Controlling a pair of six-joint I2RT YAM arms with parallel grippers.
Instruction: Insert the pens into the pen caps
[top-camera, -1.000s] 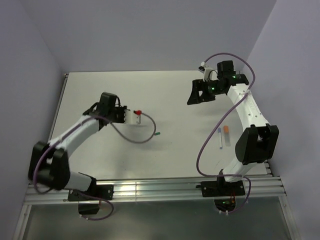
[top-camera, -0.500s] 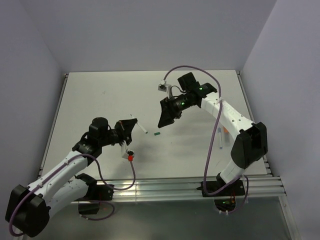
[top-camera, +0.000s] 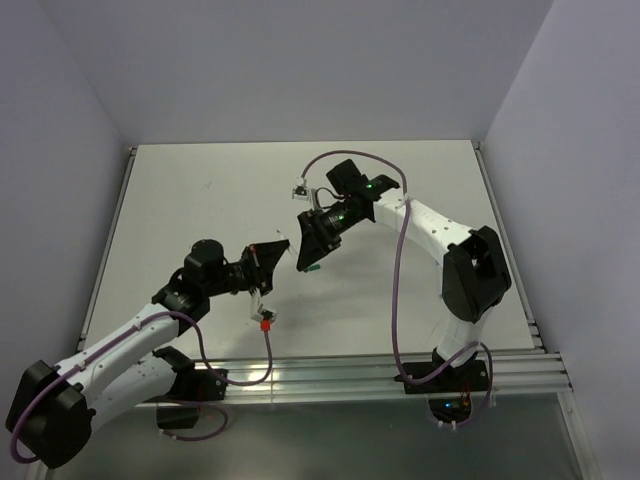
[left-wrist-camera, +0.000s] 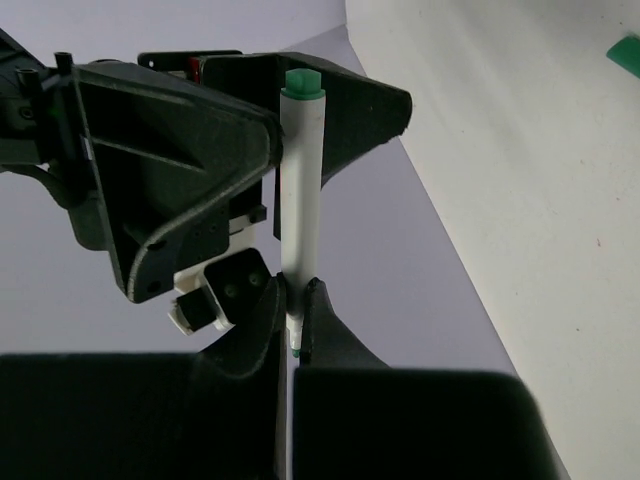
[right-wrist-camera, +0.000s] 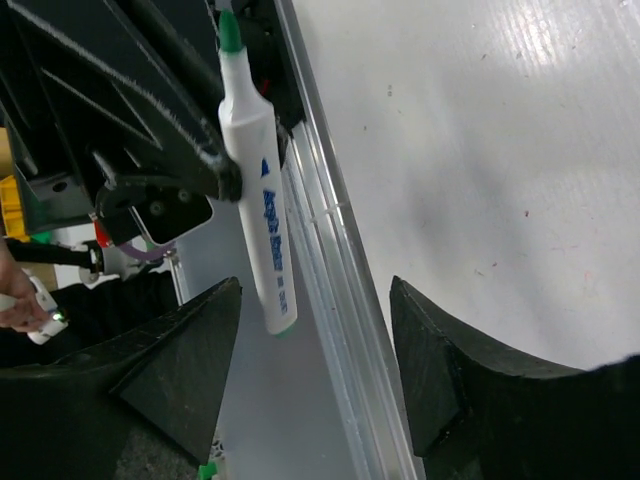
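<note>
My left gripper (left-wrist-camera: 297, 300) is shut on the lower end of a white pen (left-wrist-camera: 300, 190) with green ends and holds it off the table. In the top view the left gripper (top-camera: 272, 253) points right at my right gripper (top-camera: 306, 248), almost touching it. From the right wrist, the pen (right-wrist-camera: 255, 190) reaches between the open fingers of the right gripper (right-wrist-camera: 315, 345), nearer the left finger and touching neither. A dark green pen cap (left-wrist-camera: 625, 50) lies on the table; from above, the cap (top-camera: 314, 268) shows just below the right gripper.
A purple cable (top-camera: 396, 300) loops beside the right arm, and another cable with a red plug (top-camera: 266, 323) hangs under the left wrist. An aluminium rail (top-camera: 350, 375) runs along the near table edge. Walls close in the left, back and right.
The right arm has swung left and down to meet the left gripper, and its jaws have narrowed slightly. The left gripper has edged up and right with the pen.
</note>
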